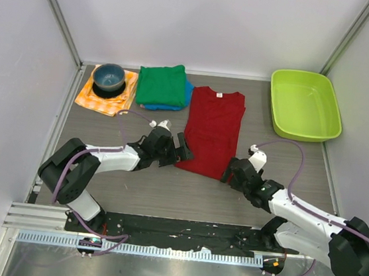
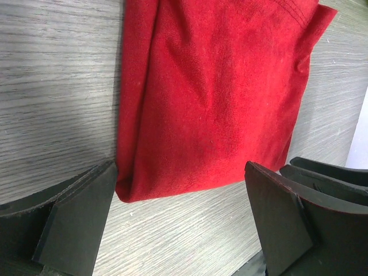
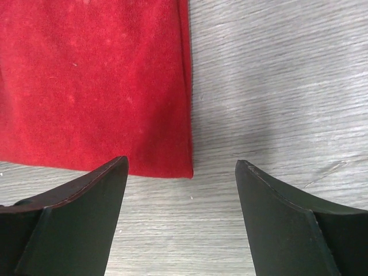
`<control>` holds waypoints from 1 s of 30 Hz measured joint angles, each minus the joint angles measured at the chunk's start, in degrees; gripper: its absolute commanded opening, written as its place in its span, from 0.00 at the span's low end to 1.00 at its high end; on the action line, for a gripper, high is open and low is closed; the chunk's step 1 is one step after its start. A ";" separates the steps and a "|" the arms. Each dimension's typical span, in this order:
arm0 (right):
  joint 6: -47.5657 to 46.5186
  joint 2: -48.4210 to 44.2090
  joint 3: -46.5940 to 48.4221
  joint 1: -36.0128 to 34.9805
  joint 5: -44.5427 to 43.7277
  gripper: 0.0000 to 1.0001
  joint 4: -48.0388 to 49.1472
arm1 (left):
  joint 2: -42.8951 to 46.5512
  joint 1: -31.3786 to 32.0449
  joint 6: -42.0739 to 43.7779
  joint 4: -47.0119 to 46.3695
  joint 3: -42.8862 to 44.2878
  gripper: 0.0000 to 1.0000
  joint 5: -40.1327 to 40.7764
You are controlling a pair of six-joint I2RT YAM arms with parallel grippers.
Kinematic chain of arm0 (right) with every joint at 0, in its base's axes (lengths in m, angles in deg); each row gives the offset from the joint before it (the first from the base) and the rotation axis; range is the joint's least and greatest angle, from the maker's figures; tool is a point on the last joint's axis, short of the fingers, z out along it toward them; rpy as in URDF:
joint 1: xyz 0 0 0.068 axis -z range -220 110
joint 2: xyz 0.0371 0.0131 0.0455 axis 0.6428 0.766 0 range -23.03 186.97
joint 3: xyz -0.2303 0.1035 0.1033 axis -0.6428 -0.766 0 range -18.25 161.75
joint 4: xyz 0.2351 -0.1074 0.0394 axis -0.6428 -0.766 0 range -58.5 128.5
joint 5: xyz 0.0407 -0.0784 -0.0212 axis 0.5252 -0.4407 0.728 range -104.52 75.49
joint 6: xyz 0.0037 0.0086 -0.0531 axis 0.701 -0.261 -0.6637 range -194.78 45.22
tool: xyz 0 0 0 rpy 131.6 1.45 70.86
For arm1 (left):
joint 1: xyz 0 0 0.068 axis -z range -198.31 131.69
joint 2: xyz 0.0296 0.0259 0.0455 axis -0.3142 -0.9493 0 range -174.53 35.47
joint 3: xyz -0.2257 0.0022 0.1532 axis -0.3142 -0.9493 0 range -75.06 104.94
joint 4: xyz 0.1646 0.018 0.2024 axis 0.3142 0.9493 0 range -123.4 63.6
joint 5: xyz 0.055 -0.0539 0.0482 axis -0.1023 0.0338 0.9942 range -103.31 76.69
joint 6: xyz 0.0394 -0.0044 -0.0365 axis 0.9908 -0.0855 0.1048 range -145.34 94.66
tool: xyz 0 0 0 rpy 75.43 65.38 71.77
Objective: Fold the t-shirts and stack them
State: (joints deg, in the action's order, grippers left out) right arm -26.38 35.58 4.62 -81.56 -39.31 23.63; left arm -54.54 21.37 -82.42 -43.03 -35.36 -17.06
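Orange-and-white checked cloth [image 1: 102, 100] lies at the far left of the grey wood-grain desk [image 1: 165, 189], with a dark blue-grey ceramic bowl [image 1: 108, 78] standing on it; neither belongs to the stack.

Just to the right, the bright green cotton t-shirt [image 1: 162, 84] lies folded on top of the blue cotton t-shirt [image 1: 188, 93]. Together they seem to be the start of the pile the third shirt should join.

Further right, the dark red cotton t-shirt [image 1: 213, 131] lies flat as a long strip with its sides turned in, collar away from the arms and hem toward them. It reads as half folded, with the crosswise fold not yet made.

Both arms sit low at that hem, likely so each can pinch one corner and carry the hem toward the collar. The left end effector [image 2: 181, 230] is released, its jaws spread around the near-left corner. The right end effector [image 3: 181, 221] is also released, with the near-right corner between its jaws. Neither grips cloth yet.

At the far right stands a lime-green plastic tub [image 1: 305, 105].

Most of the blue shirt is hidden under the green one. The red shirt's sleeves are folded out of sight. The right wrist view shows only the shirt's near end. I cannot tell whether the fingertips touch the desk.
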 measured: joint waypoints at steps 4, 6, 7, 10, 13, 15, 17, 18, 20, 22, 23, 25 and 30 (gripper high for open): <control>2.40 -1.92 -0.87 0.00 1.97 0.79 -0.42 | -0.04 0.00 0.02 -0.11 0.00 0.96 -0.33; 3.52 -2.10 -1.29 0.00 3.10 0.77 -0.39 | -0.04 0.00 0.04 -0.07 0.00 0.88 -0.42; 4.26 -2.12 -1.62 0.00 3.72 0.76 -0.26 | -0.04 0.00 0.07 -0.02 -0.02 0.83 -0.42; 5.84 -2.38 -2.56 0.00 5.03 0.71 0.50 | -0.13 -0.02 0.33 0.26 -0.20 0.73 -0.42; 6.78 -2.54 -3.23 0.00 5.03 0.68 1.70 | -0.26 -0.07 0.48 0.42 -0.57 0.67 -0.39; 7.15 -2.51 -3.61 0.00 4.79 0.67 2.62 | -0.66 -0.11 0.46 0.07 -0.70 0.63 -0.52; 7.32 -2.47 -3.96 0.00 4.35 0.65 3.41 | -1.18 -0.33 0.50 -0.70 -0.76 0.61 -1.03; 7.39 -2.34 -4.04 0.00 4.13 0.65 3.72 | -1.57 -0.42 0.42 -1.31 -0.81 0.61 -1.36; 7.43 -2.08 -4.13 0.00 3.69 0.64 4.15 | -2.19 -0.55 0.31 -2.62 -0.90 0.59 -1.90; 7.43 -1.77 -4.13 0.00 2.93 0.62 4.42 | -2.78 -0.61 0.24 -3.89 -0.96 0.50 -2.43; 7.41 -1.60 -4.13 0.00 2.49 0.61 4.52 | -3.17 -0.72 0.42 -4.09 -1.01 0.50 -2.49; 7.30 -1.53 -4.15 0.07 1.79 0.57 4.48 | -3.52 -0.87 0.04 -4.76 -1.22 0.46 -2.95; 7.19 -0.11 -4.13 0.70 -0.24 0.48 4.87 | -3.58 -1.07 0.11 -4.76 -1.60 0.31 -2.97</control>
State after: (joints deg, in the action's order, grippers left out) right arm -19.19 35.47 0.49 -80.86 -39.55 28.50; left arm -58.13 20.30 -82.31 -47.80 -36.95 -20.03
